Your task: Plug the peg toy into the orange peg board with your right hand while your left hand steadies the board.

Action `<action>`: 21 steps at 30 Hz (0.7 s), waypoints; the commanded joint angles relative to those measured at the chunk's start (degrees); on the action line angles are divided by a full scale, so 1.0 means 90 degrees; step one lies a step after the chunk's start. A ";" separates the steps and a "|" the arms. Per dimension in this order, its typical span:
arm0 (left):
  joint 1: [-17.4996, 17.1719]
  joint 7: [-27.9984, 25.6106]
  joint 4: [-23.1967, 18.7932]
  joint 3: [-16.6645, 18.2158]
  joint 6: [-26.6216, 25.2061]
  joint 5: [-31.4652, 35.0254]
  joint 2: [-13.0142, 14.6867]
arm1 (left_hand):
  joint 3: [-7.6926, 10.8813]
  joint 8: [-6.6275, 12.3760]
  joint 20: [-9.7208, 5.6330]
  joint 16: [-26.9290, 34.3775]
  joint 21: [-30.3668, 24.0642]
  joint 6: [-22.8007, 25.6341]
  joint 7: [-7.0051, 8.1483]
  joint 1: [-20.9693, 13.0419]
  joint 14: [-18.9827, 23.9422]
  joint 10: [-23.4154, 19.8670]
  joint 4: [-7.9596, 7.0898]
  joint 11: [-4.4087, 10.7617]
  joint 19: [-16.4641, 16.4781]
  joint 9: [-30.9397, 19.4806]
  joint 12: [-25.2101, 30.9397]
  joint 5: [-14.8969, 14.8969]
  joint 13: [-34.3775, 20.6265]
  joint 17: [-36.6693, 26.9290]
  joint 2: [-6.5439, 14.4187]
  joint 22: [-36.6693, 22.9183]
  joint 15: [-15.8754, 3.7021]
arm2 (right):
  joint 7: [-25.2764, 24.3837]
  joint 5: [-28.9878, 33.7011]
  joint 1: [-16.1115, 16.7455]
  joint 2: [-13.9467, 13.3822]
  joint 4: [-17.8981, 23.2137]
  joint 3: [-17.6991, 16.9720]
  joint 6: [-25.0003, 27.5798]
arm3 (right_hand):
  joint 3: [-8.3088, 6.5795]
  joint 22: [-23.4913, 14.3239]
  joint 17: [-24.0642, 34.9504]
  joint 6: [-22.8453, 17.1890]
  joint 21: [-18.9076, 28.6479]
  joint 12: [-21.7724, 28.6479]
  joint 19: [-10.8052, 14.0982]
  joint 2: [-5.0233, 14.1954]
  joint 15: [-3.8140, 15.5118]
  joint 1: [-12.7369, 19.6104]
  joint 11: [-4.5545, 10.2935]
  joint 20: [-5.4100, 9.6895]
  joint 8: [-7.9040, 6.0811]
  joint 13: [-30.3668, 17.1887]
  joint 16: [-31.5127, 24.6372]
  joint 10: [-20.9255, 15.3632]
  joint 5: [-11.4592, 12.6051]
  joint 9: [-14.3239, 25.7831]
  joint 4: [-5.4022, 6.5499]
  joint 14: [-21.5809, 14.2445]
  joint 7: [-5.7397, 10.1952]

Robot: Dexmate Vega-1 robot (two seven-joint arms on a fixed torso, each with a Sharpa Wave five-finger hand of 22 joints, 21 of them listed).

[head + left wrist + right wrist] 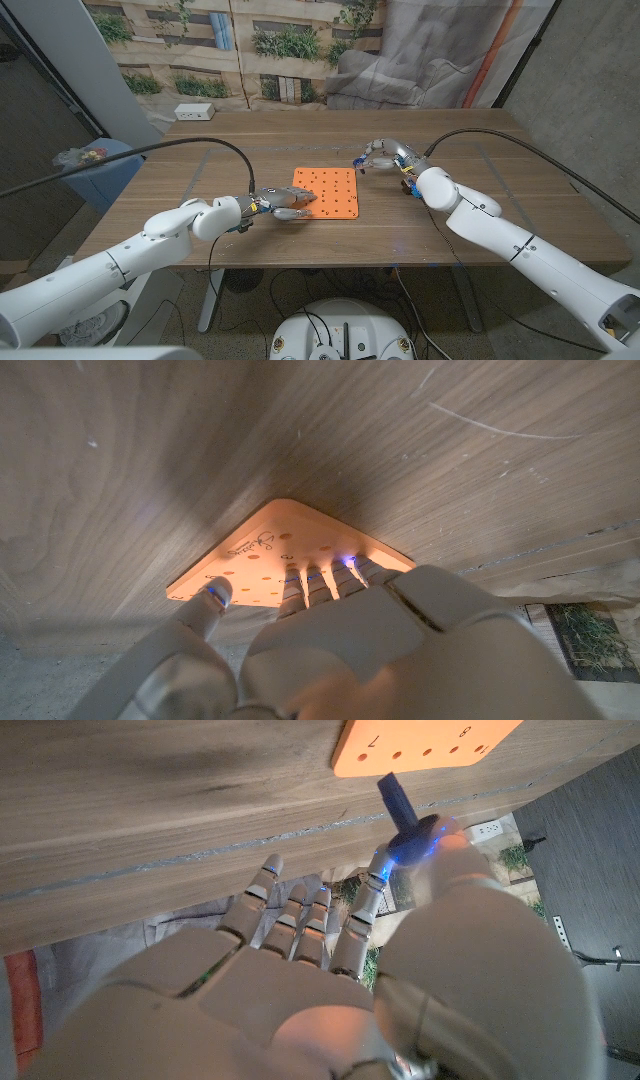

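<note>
Now the right robot hand (383,157) pinches the blue peg (400,804) just beyond the orange board's (335,195) far right corner; the left robot hand (285,203) presses the board's near left edge. Align the peg upright over a hole before pushing.

The orange peg board (425,745) bears printed marks along its edge, too small to read surely.

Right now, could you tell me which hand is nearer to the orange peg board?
Left. The left hand rests its fingers on the orange peg board at its near left corner; the right hand holds the blue peg just off the far right corner.
</note>
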State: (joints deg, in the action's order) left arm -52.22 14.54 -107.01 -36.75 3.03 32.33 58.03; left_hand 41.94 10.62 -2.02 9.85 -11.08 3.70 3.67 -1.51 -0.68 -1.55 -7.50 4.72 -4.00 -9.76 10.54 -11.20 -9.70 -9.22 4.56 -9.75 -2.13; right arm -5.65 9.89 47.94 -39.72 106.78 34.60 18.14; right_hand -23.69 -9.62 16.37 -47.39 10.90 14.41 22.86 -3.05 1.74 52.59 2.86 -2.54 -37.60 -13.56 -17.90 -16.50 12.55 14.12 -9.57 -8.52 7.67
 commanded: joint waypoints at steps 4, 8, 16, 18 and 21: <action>0.0105 0.0053 0.0099 -0.0038 0.0165 -0.0001 -0.0037 | 0.0052 0.0024 -0.0901 0.0017 -0.0029 0.0053 -0.0017 -0.0044 0.0058 -0.0231 0.0025 -0.0032 0.0000 -0.0031 0.0011 0.0036 -0.0021 -0.0033 0.0577 -0.0027 -0.0483 | -0.0719 -0.0720 0.0094 0.0420 -0.0579 0.0031 -0.0704 | 0.0012 -0.0014 0.0033 -0.0294 0.0027 -0.0012 0.0035 0.0204 -0.0028 0.0176 0.0022 0.0050 -0.0070 -0.0009 -0.0052 -0.0051 0.0045 -0.0005 0.0017 -0.0003 0.0312; 0.0153 0.0068 0.0154 -0.0068 0.0234 0.0024 -0.0060 | 0.0054 0.0025 -0.0901 0.0018 -0.0029 0.0057 -0.0019 -0.0043 0.0062 -0.0232 0.0025 -0.0030 0.0000 -0.0031 0.0011 0.0036 -0.0021 -0.0033 0.0576 -0.0027 -0.0479 | -0.0874 -0.0759 0.0064 0.0545 -0.0756 0.0095 -0.0836 | 0.0015 -0.0014 0.0036 -0.0315 0.0026 -0.0012 0.0036 0.0211 -0.0015 0.0185 0.0042 0.0063 -0.0074 -0.0007 -0.0054 -0.0069 0.0050 -0.0017 0.0015 -0.0004 0.0317; 0.0172 0.0072 0.0172 -0.0073 0.0255 0.0050 -0.0073 | 0.0059 0.0025 -0.0901 0.0017 -0.0028 0.0063 -0.0024 -0.0041 0.0060 -0.0230 0.0027 -0.0027 0.0001 -0.0031 0.0008 0.0037 -0.0021 -0.0033 0.0575 -0.0027 -0.0480 | -0.0967 -0.0934 -0.0022 0.0790 -0.1224 0.0227 -0.1392 | 0.0023 -0.0016 0.0042 -0.0350 0.0023 -0.0022 0.0033 0.0223 0.0007 0.0207 0.0055 0.0121 -0.0080 -0.0004 -0.0064 -0.0082 0.0064 -0.0044 0.0010 -0.0019 0.0312; 0.0167 0.0065 0.0170 -0.0070 0.0251 0.0050 -0.0078 | 0.0061 0.0023 -0.0900 0.0017 -0.0028 0.0060 -0.0018 -0.0040 0.0061 -0.0228 0.0028 -0.0027 0.0002 -0.0031 0.0007 0.0037 -0.0021 -0.0033 0.0575 -0.0027 -0.0478 | -0.0985 -0.0962 -0.0030 0.0822 -0.1286 0.0240 -0.1465 | 0.0024 -0.0016 0.0044 -0.0356 0.0019 -0.0022 0.0023 0.0228 0.0022 0.0213 0.0061 0.0128 -0.0081 -0.0003 -0.0066 -0.0089 0.0068 -0.0050 0.0010 -0.0023 0.0310; 0.0164 0.0090 0.0149 -0.0074 0.0241 0.0051 -0.0078 | 0.0063 0.0022 -0.0901 0.0017 -0.0027 0.0060 -0.0017 -0.0039 0.0060 -0.0229 0.0028 -0.0026 0.0003 -0.0032 0.0007 0.0038 -0.0021 -0.0033 0.0574 -0.0027 -0.0485 | -0.1002 -0.0974 -0.0096 0.0926 -0.1584 0.0313 -0.1836 | 0.0027 -0.0017 0.0046 -0.0354 0.0014 -0.0026 0.0009 0.0232 0.0023 0.0219 0.0066 0.0136 -0.0078 -0.0003 -0.0065 -0.0091 0.0074 -0.0059 0.0009 -0.0017 0.0311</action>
State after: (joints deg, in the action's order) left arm -50.95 15.09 -105.78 -37.24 4.86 32.62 57.54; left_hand 42.16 10.41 -2.03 9.77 -11.07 3.68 3.67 -1.51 -0.50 -1.68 -7.28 4.61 -4.01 -9.71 10.36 -11.20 -9.77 -9.18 4.56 -9.72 -1.95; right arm -13.21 3.03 48.16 -34.21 98.53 35.98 8.99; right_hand -23.60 -9.62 16.66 -47.39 10.90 14.30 22.85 -3.06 1.74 52.60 3.18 -1.93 -37.61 -13.57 -18.31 -16.81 12.92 13.51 -9.65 -8.52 7.68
